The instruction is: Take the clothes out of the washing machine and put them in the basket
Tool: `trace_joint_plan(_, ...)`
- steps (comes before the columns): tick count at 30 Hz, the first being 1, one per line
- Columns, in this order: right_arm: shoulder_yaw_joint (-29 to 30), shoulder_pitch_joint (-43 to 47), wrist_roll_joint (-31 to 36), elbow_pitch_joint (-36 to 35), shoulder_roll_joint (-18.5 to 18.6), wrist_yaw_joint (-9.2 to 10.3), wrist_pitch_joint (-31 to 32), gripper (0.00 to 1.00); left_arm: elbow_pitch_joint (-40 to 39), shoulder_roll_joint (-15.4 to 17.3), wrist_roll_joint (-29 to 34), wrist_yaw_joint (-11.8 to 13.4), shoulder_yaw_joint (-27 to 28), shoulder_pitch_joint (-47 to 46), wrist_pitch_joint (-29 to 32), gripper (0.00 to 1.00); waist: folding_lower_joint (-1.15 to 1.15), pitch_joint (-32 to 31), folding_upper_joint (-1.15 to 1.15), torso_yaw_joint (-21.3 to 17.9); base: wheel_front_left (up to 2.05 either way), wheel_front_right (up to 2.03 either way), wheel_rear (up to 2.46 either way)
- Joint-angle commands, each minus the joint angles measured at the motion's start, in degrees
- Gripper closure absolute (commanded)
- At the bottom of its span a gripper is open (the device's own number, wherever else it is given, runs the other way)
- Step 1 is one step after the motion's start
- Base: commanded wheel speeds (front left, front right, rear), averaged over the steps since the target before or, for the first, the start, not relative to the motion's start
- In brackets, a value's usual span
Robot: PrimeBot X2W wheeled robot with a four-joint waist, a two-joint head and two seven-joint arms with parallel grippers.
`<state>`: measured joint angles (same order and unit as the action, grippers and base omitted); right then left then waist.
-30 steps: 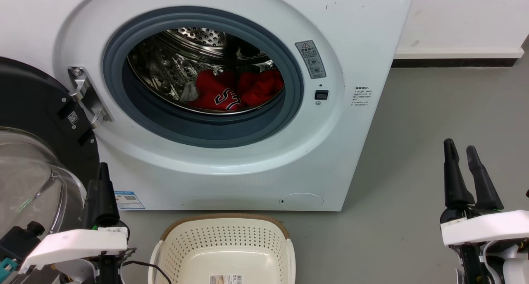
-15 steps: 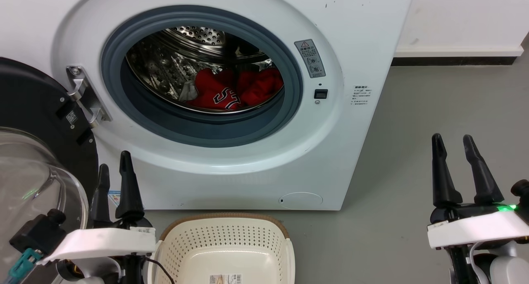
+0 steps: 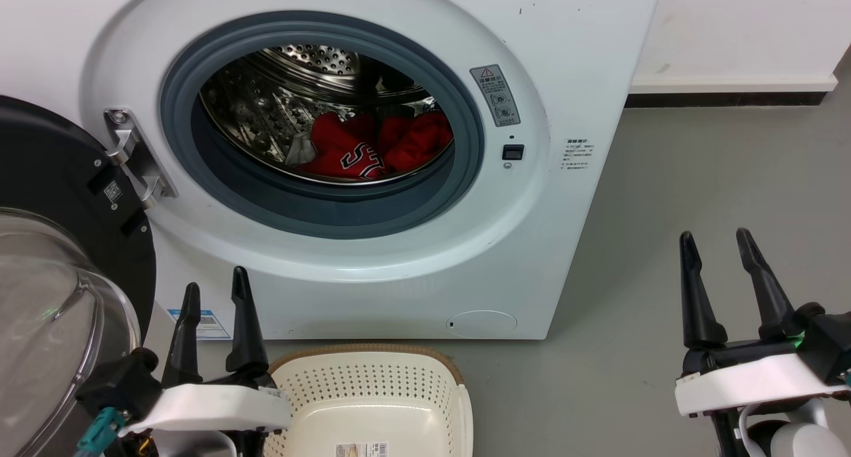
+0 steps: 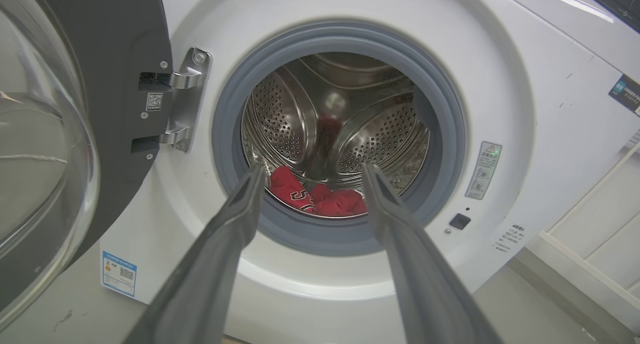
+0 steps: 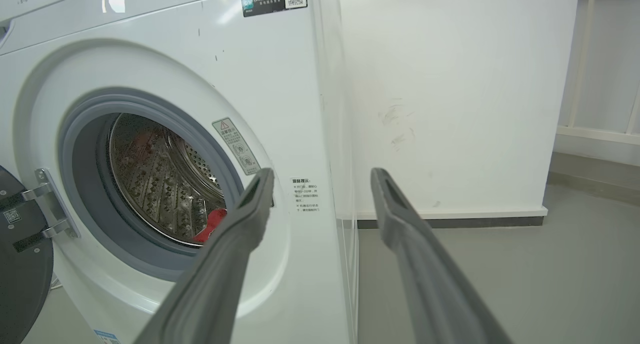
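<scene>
Head view: washer point(image 3: 399, 271) ahead, door point(image 3: 40, 177) swung open at left. In the drum point(image 3: 266, 111), low down, red clothes point(image 3: 372, 152) with lettering facing out. On the floor point(image 3: 665, 197) just before the washer, basket point(image 3: 365, 384). At the basket's left rim, left tool point(image 3: 215, 279), released, fingers apart, nothing between them. Well right of the washer, over bare floor, right tool point(image 3: 713, 235), likewise released.

Left wrist view: fingers spread, aimed at the porthole; clothes at the drum bottom, seen between the two tips. Glass door at left.

Right wrist view: fingers spread, empty. At left, washer; at right, wall point(image 5: 450, 83). Small red patch at the drum bottom beside the left finger, probably the clothes, mostly hidden.
</scene>
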<state>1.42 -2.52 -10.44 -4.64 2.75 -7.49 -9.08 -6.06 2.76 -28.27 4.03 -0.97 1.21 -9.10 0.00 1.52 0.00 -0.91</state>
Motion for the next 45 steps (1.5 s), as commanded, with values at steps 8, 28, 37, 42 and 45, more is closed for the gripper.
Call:
trace_joint_plan(8, -0.5, 0.8, 6.0, 1.7, 0.2, 0.0, -1.6, 0.0, 1.3, 0.2, 9.5, 0.2, -2.5, 0.0, -1.5, 0.0, 0.0, 0.1, 0.0, -0.1, 0.0, 0.0, 0.0)
trace_joint_plan(28, -1.8, 1.2, 18.9, -0.1, 0.2, 0.01, -4.1, 0.0, 2.2, 5.0, 21.8, 7.7, -10.8, -0.4, -4.0, 0.0, 0.0, 0.8, 0.0, -0.5, 0.0, 0.0, 0.0)
trace_joint_plan(37, -1.3, 2.5, 13.1, 6.3, 0.1, 0.01, -5.2, 0.0, 4.7, 4.8, 21.9, 7.9, -11.1, 1.1, -5.2, 0.0, 0.0, 0.8, 0.0, -0.5, 0.0, 0.0, 0.0)
trace_joint_plan(42, -1.4, 1.9, 12.2, 10.5, 0.1, 0.02, -5.8, 0.0, 7.3, 3.5, 22.9, 5.6, -9.5, 1.8, -5.7, 0.0, 0.0, 0.8, 0.0, -0.6, 0.0, 0.0, 0.0)
trace_joint_plan(45, -1.3, 1.3, 13.4, 11.4, 0.1, 0.02, -6.0, 0.0, 7.9, 3.0, 24.6, 4.7, -8.6, 1.8, -5.9, 0.0, 0.0, 0.9, 0.0, -0.7, 0.0, 0.0, 0.0)
